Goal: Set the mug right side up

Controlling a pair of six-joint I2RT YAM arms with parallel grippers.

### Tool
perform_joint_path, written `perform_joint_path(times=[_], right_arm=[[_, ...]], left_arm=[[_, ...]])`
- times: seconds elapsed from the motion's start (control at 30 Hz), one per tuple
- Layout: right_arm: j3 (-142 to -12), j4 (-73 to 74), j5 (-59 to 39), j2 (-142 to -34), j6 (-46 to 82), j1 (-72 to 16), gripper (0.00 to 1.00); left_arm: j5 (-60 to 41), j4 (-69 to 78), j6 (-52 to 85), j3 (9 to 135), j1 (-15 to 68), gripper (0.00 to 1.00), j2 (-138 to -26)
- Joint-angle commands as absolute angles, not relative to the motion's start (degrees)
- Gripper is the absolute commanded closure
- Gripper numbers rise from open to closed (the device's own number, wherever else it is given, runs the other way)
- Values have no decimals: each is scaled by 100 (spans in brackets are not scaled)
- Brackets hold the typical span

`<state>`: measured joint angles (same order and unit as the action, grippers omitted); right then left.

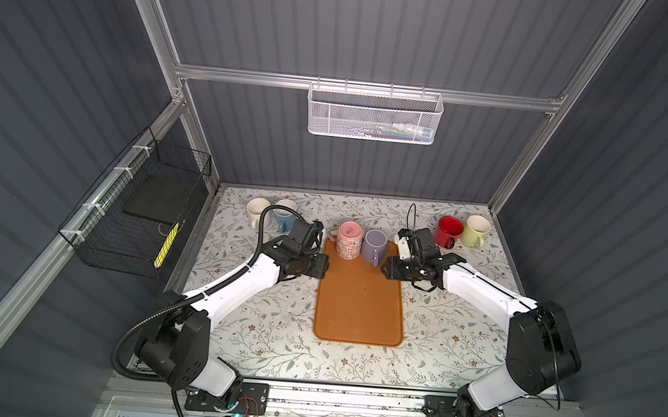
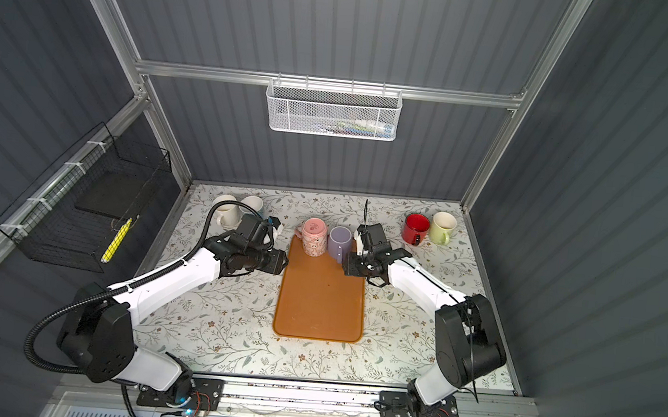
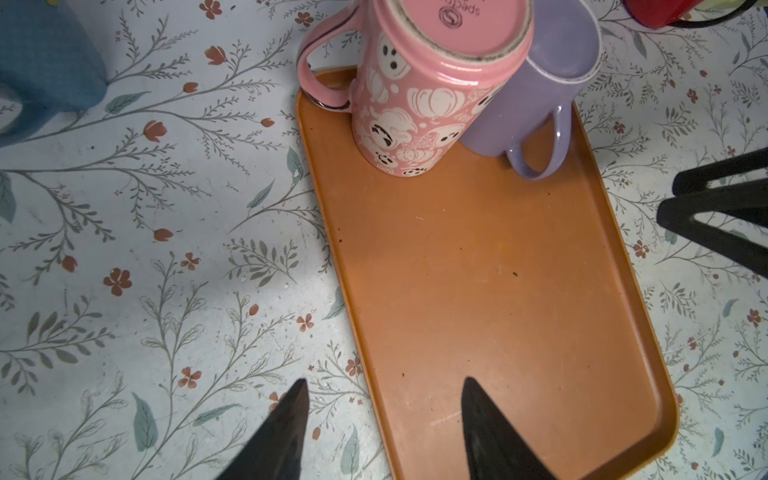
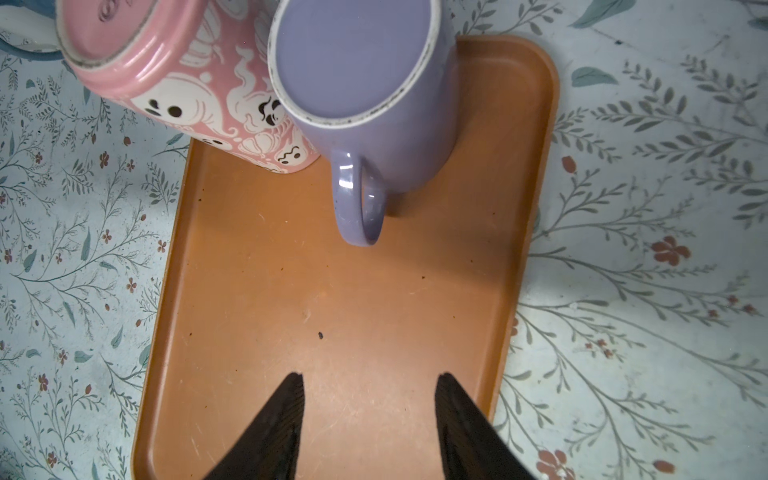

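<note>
Two mugs stand upside down, touching, at the far end of the orange tray (image 1: 360, 312): a pink ghost-patterned mug (image 1: 349, 240) (image 3: 419, 104) and a purple mug (image 1: 375, 247) (image 4: 374, 137), whose handle points toward the tray's near end. My left gripper (image 3: 386, 380) hangs open over the tray's left rim, short of the pink mug, holding nothing. My right gripper (image 4: 370, 375) hangs open above the tray's right part, short of the purple mug's handle, also empty. In a top view both grippers (image 1: 320, 264) (image 1: 387, 270) flank the tray.
A cream mug (image 1: 258, 207) and a blue mug (image 1: 284, 213) sit at the back left, a red mug (image 1: 449, 231) and a pale green mug (image 1: 475, 230) at the back right. A white mesh basket (image 1: 372, 115) hangs on the back wall, a black wire basket (image 1: 138, 224) on the left wall.
</note>
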<state>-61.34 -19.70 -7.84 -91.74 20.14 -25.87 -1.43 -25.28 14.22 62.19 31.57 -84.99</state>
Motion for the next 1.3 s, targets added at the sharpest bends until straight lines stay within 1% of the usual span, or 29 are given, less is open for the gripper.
perform_joint_path(times=[0.0, 0.43, 0.53, 1.0, 1.27], right_arm=[[-6385, -1974, -567, -9421, 2025, -2579, 47], [-7315, -2067, -567, -10442, 2075, -2696, 43], [-7480, -2124, -436, -10644, 2074, -2745, 42], [-7813, -2036, -333, -11236, 2149, -2758, 43], [-7928, -2078, -120, -11390, 2153, -2782, 44]], left_arm=[[-322, -2346, 1428, 6365, 3181, 41, -8549], [-119, -2610, 1417, 6155, 3182, 41, -8205], [-97, -2666, 1389, 6175, 3181, 42, -8175], [193, -3004, 1214, 6267, 3182, 42, -7980], [149, -2985, 1179, 6318, 3181, 41, -8068]])
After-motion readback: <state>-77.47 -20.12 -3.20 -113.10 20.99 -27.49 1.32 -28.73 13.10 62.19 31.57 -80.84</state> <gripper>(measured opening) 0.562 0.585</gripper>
